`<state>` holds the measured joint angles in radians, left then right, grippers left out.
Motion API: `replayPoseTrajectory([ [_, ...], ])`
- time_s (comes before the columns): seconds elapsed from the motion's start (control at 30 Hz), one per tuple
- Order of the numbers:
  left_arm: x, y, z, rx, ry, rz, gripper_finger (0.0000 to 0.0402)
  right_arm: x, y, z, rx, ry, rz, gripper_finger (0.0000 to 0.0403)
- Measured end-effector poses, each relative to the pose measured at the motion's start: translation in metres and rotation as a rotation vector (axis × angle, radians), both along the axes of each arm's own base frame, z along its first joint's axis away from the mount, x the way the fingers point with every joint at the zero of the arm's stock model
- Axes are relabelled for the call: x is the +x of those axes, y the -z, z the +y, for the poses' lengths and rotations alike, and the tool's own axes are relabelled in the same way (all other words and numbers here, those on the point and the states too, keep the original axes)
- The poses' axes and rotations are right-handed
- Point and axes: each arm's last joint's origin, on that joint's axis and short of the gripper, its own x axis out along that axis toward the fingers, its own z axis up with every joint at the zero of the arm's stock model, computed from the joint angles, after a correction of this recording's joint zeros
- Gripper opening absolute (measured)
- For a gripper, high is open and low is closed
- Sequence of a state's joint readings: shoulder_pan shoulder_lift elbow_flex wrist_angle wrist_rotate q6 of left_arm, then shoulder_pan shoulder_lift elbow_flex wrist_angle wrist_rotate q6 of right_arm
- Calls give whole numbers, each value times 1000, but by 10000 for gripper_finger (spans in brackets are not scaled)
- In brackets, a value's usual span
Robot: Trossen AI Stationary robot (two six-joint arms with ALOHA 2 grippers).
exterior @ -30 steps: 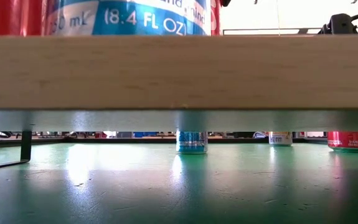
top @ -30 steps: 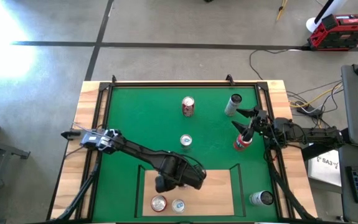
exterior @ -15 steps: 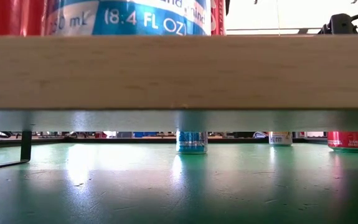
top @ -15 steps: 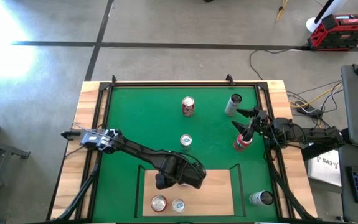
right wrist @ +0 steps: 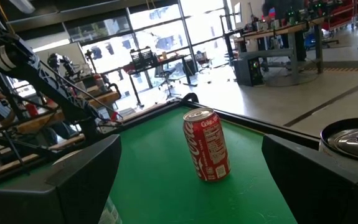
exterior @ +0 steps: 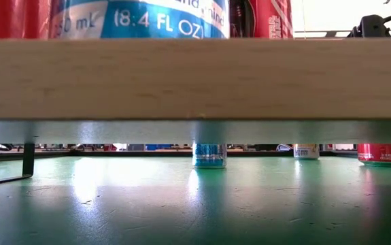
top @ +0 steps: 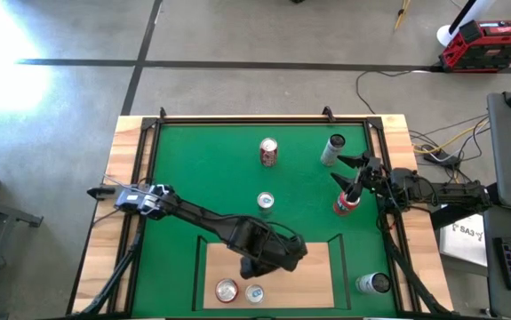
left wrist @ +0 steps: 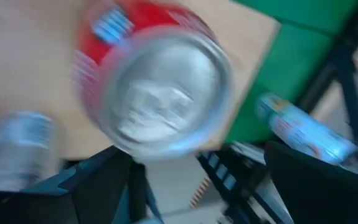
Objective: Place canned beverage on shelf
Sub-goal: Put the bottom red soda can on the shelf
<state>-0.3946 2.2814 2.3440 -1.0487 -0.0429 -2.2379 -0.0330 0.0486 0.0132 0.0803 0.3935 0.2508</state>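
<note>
The shelf [top: 313, 276], a pale board, lies at the mat's near edge; its front edge [exterior: 195, 78] fills the low view. A red can [top: 227, 290] and a blue-and-white can [top: 255, 292] stand on it. My left gripper [top: 277, 256] is over the shelf's middle, around another red can [left wrist: 160, 93], which the arm hides in the high view. That can shows in the low view [exterior: 270, 17], right of the blue can [exterior: 141, 17]. My right gripper [top: 344, 171] waits open at the mat's right, above a red can [top: 346, 206]. My left gripper [left wrist: 197, 180] has the red can between its two fingers, one finger [left wrist: 113, 180] beside the can's side wall [left wrist: 91, 81]. The fingers slant down from above, and the can's top [left wrist: 166, 99] faces the wrist camera. The can stands about upright. The board's edge hides its base.
On the green mat [top: 202, 178] stand a red can [top: 268, 151], a small can [top: 265, 202], a grey can [top: 333, 149] and a can at the near right [top: 372, 284]. Black rails [top: 203, 262] edge the shelf. The shelf's right half is bare.
My left gripper has gone toward the table's right edge over the shelf, taking the red can with it. In the low view the can has come out from behind the blue can and now stands to its right.
</note>
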Motion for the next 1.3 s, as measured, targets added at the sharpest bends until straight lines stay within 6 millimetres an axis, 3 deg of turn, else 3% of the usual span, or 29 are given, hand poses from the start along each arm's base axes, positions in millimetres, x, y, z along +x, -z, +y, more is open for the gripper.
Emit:
replayPoseTrajectory([
  [0.23,14,-12,-6,-69,65,-187,350,0,0,0,0,0,0,381],
  [0.67,15,-13,-9,199,496,-322,350,0,0,0,0,0,0,381],
  [1.3,13,-10,-7,217,517,-284,350,0,0,0,0,0,0,381],
])
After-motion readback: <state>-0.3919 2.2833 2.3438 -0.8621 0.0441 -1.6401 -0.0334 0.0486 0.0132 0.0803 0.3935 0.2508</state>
